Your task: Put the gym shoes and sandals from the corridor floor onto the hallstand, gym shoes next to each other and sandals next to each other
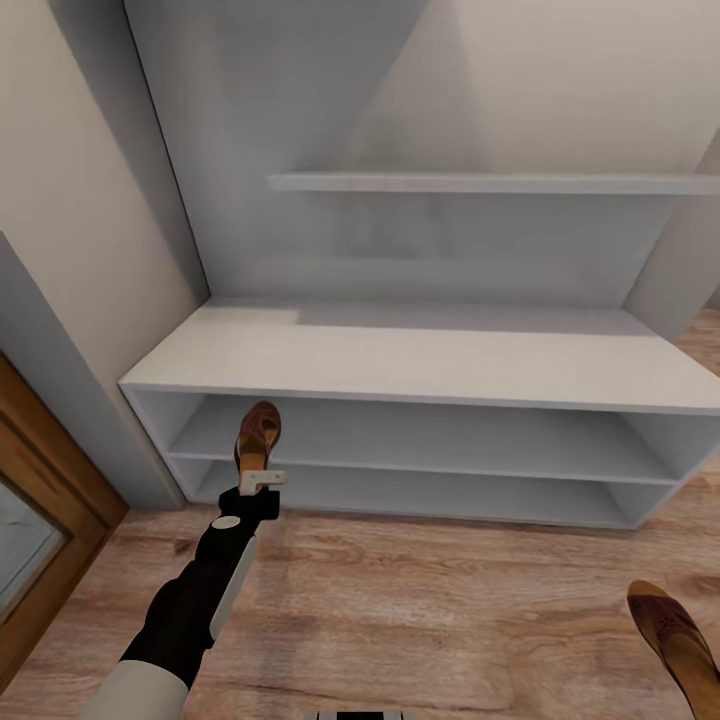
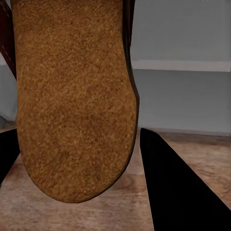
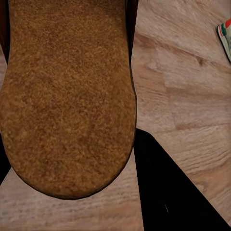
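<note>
One sandal [image 1: 258, 432] is held up by the left gripper [image 1: 262, 480], standing almost on end in front of the hallstand [image 1: 420, 360], level with its upper open tier near the left end. In the left wrist view the tan sole [image 2: 72, 101] lies between the dark fingers [image 2: 178, 187], which are clamped against its sides. The second sandal [image 1: 676, 630] is seen at the lower right of the head view, above the corridor floor [image 1: 420, 600]; in the right wrist view its sole [image 3: 67, 96] is likewise pinched between the right gripper's fingers [image 3: 173, 187], so the right gripper is judged to be closed on it and carrying it. A corner of a gym shoe [image 3: 225, 38], cream with green and red, lies on the planks well off to the side.

The step in hand is judged to be the setting of the left sandal on the rack. It would be done well if the sandal were tipped flat before release, carried clear over the front edge of the flat top or well inside a tier, and put down towards the left, so that room is left just beside it for its partner and, further along, for both gym shoes. The grip should be opened only once the sole is resting.

No brand, label or legible writing is to be made out on anything.
</note>
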Controlling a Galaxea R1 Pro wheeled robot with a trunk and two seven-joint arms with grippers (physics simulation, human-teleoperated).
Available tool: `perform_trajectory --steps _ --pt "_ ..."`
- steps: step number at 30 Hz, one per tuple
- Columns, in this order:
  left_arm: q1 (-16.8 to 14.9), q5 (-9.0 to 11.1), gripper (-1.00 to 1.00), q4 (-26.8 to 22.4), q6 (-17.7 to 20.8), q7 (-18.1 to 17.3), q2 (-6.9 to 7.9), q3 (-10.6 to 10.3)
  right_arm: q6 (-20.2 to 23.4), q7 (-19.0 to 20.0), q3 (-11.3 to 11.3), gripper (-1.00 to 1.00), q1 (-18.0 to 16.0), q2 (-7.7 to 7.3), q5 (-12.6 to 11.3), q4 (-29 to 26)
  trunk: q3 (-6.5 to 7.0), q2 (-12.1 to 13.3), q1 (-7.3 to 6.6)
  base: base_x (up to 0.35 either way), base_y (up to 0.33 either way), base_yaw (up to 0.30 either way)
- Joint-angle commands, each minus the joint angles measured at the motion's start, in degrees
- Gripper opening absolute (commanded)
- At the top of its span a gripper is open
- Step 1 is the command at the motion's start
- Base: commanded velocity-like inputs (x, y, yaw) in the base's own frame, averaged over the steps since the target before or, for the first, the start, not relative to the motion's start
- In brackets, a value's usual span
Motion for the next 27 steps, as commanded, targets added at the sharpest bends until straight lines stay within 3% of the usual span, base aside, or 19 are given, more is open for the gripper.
perform_trajectory --steps 1,27 --pt "0.0 -0.1 -1.0 0.0 0.0 -0.1 0.0 0.0 -0.1 0.0 0.0 -1.0 0.0 0.0 -0.1 0.0 0.0 0.0 0.0 0.096 0.023 0.0" --pt "0.0 -0.1 -1.0 0.0 0.0 -0.1 0.0 0.1 -0.1 0.0 0.0 -1.0 0.0 0.0 -0.1 0.0 0.0 0.0 0.0 0.051 0.002 0.0"
